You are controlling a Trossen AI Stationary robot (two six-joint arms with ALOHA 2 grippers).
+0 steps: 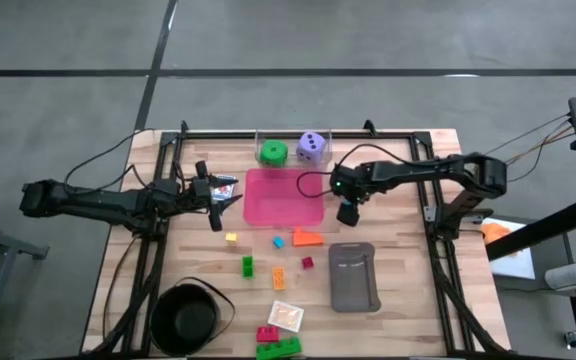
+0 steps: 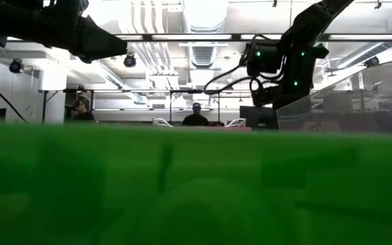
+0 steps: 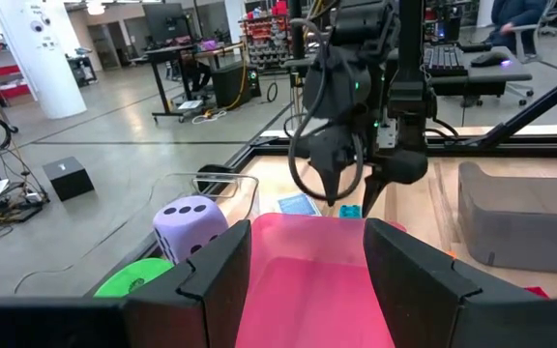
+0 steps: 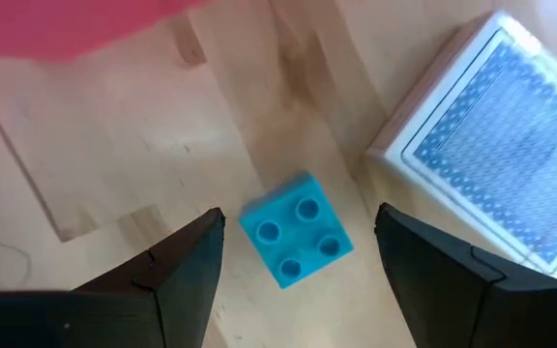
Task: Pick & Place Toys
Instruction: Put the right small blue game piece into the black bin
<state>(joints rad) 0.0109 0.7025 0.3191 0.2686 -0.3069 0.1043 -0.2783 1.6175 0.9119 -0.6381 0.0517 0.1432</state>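
Right under the spread fingers of the right hand [image 4: 298,266] sits a small blue brick [image 4: 295,240] on the desk [image 4: 162,145], light, hard, slick plastic; pinch its flat sides. Left hand [image 3: 307,280] waits open.

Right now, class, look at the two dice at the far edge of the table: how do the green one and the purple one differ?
The green die is bright green; the purple die is pale lilac. The green die sits nearer the left arm's side, the purple nearer the right arm's. The purple die shows dark pips clearly on two faces; the green die's markings are hard to read. Both rest beside the pink tray, untouched by either arm.
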